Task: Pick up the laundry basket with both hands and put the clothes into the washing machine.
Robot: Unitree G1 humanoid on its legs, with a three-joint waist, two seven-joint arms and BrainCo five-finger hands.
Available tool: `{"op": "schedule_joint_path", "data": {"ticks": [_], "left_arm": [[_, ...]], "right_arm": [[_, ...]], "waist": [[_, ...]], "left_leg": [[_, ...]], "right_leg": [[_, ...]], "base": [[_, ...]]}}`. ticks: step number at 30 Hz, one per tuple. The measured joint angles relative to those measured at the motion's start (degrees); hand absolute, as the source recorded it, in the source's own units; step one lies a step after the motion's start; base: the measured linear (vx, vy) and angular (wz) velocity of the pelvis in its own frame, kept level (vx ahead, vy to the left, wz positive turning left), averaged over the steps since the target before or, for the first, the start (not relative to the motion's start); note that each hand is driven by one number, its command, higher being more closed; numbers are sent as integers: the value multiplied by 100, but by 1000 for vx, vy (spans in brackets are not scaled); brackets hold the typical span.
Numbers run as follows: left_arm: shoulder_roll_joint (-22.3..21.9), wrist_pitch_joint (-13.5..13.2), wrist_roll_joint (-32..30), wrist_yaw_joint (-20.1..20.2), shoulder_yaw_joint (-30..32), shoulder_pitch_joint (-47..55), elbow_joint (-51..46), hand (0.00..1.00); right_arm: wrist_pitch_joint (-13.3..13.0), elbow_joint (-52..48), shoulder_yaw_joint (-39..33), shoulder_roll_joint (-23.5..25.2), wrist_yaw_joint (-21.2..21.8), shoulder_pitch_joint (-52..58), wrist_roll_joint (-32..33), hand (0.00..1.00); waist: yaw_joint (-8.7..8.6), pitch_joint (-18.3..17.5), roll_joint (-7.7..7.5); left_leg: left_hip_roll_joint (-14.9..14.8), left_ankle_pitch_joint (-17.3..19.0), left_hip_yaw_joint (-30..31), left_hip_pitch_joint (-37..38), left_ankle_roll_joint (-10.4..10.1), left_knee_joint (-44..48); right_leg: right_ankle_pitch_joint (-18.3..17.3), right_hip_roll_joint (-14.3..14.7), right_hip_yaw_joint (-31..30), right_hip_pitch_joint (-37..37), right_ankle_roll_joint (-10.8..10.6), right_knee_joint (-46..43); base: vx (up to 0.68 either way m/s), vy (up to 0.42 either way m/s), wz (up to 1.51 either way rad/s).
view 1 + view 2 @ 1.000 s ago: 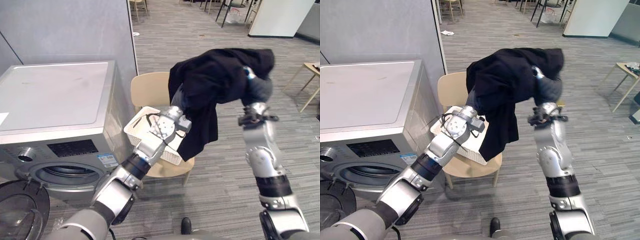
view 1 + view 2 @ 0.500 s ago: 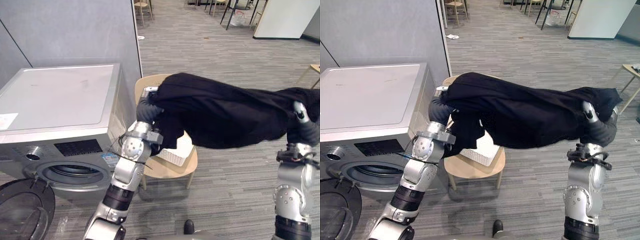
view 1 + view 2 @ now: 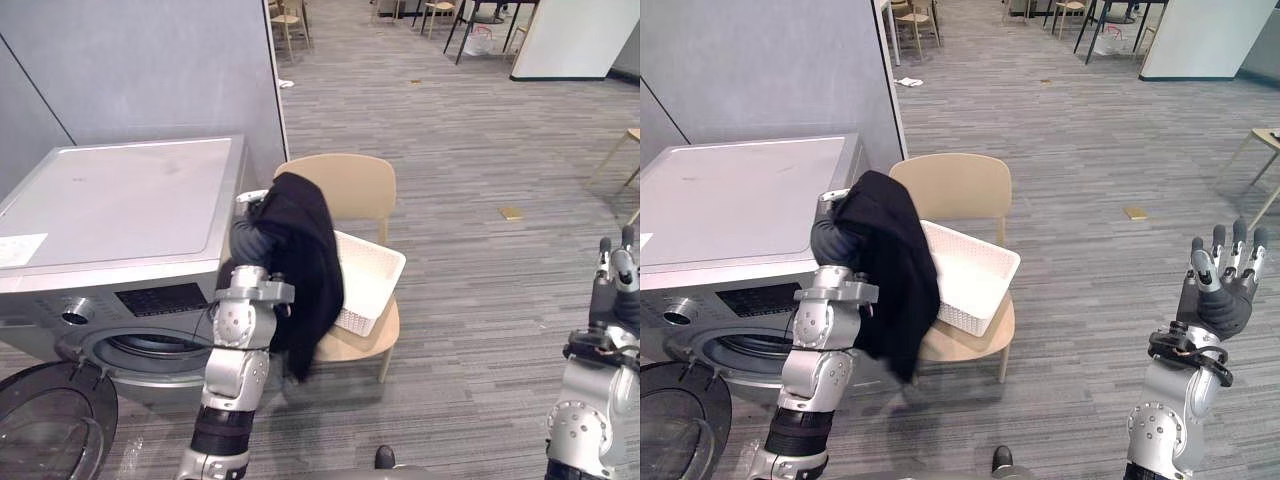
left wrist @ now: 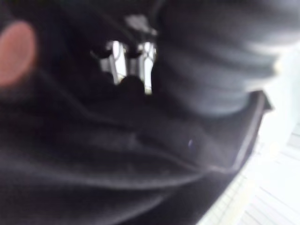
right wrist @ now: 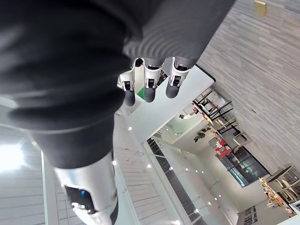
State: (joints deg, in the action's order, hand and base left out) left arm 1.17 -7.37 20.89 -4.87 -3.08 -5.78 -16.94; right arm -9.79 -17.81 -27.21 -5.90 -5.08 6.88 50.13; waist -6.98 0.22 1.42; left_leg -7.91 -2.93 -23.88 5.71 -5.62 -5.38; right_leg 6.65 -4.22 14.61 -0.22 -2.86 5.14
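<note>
A black garment point(image 3: 305, 260) hangs draped over my left hand point(image 3: 248, 238), which is raised beside the right edge of the washing machine point(image 3: 120, 210). That hand's fingers are buried in the cloth, and the left wrist view has dark fabric point(image 4: 117, 154) pressed right against it. The white laundry basket point(image 3: 372, 272) lies tilted on a wooden chair point(image 3: 345, 185) just right of the garment, and looks empty. Far to the right my right hand point(image 3: 1225, 280) is held up, open, with its fingers point(image 5: 150, 86) straight and nothing in it.
The washer's drum opening point(image 3: 150, 350) faces front, below and left of my left hand, with its round door point(image 3: 50, 420) swung open at lower left. A grey partition wall point(image 3: 150, 60) stands behind the machine. Chairs and tables point(image 3: 470, 15) stand far back.
My right hand let go of the garment, opened and swung out to the right. The cloth, stretched between both hands before, now hangs from my left hand alone. The camera shifted slightly.
</note>
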Motion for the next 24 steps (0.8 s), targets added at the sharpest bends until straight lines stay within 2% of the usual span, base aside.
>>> {"op": "schedule_joint_path", "data": {"ticks": [3,5,9,14,17,19,20,22,24], "left_arm": [[-50,-49,208,125,221,656,-599,100],[-126,-52,387,219,357,1056,-922,100],[-252,-63,678,356,559,1762,-1427,100],[-500,-69,878,383,1048,2491,-1930,100],[-599,-79,1021,359,1463,2789,-1979,100],[-651,-80,1125,331,1675,2986,-2028,100],[-655,-81,1221,310,1715,2994,-2029,100],[-670,-86,1227,216,1719,3041,-2029,100],[-713,-94,1237,120,1742,3205,-2019,100]], "right_arm": [[2,0,7,277,0,216,2,0],[6,0,12,447,3,396,5,0],[19,-1,118,680,30,607,7,0],[144,2,303,980,113,961,63,0],[151,19,440,997,237,1143,127,0],[175,119,666,1043,283,1194,127,0],[212,120,790,1044,315,1194,130,0],[267,148,1004,1021,414,1090,151,0],[282,338,1249,995,413,790,215,0]], "waist": [[39,-45,65],[146,-49,83],[162,-46,112],[332,-24,174],[414,20,194],[482,69,173],[555,245,174],[828,491,237],[865,602,240]], "left_leg": [[4,12,46,12,14,1],[4,14,113,55,17,0],[2,41,354,18,3,-1],[-7,47,724,-159,16,18],[0,29,1204,-368,7,231],[-8,43,1693,-626,50,542],[-34,167,1953,-777,80,871],[-140,498,2113,-986,132,1531],[-231,811,2175,-1115,272,2037]], "right_leg": [[-12,-13,74,49,-11,2],[-78,-19,132,125,-48,-2],[-156,-51,377,268,-50,-6],[-234,-87,722,324,-45,-7],[-339,-91,1161,465,-79,-57],[-555,-108,1598,552,-85,-280],[-736,-124,1848,644,-71,-492],[-997,-151,1891,675,-35,-846],[-1240,-177,1884,691,8,-1176]], "base": [[17,2,12],[3,-1,16],[-9,0,35],[4,2,39],[32,-18,71],[24,-27,122],[-14,-18,120],[-43,4,58],[-36,0,11]]}}
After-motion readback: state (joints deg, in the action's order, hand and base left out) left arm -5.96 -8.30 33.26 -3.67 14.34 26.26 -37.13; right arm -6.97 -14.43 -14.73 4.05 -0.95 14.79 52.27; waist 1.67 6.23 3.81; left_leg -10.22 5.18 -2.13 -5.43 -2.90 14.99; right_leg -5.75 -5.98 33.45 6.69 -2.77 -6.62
